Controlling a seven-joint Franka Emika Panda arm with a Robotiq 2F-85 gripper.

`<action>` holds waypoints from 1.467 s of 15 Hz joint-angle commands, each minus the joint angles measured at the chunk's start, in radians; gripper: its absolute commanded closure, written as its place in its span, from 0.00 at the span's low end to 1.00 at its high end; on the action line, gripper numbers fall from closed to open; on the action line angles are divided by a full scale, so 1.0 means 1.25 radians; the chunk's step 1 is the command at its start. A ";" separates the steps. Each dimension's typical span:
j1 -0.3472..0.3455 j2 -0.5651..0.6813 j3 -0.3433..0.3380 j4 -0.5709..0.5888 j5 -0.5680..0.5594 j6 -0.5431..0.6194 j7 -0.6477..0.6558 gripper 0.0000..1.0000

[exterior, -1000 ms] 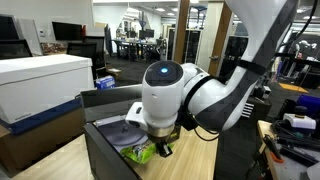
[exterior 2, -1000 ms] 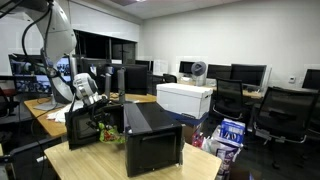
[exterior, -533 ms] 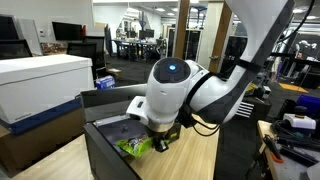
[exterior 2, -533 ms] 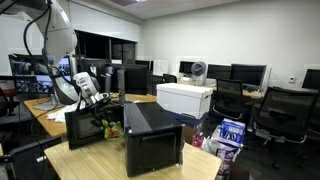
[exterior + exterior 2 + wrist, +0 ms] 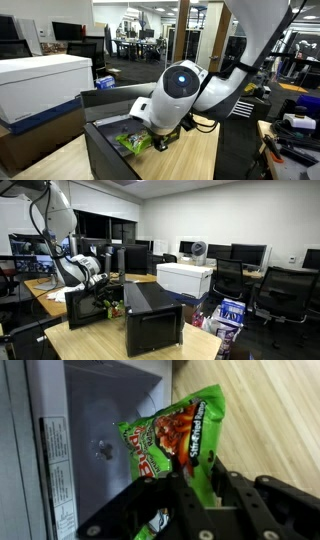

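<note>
My gripper [image 5: 195, 480] pinches the green ramen noodle bag [image 5: 178, 428] by its edge, bag sticking out ahead of the jaws at what looks like a microwave [image 5: 110, 410] cavity; thin grip, it could slip or snag the rim.

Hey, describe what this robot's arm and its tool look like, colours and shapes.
The glossy white robot arm is built of thick tubular segments with bulbous rounded joints and black bands between them. One joint cap carries a glowing blue ring light. A thin dark cable seems to loop near the wrist. The matte black tool has angular, linked fingers.
</note>
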 commanded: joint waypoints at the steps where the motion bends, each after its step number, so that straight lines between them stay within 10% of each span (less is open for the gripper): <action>1: 0.027 0.053 -0.040 0.052 -0.109 0.008 0.118 0.92; 22: 0.014 0.290 -0.057 0.316 -0.420 -0.077 0.514 0.92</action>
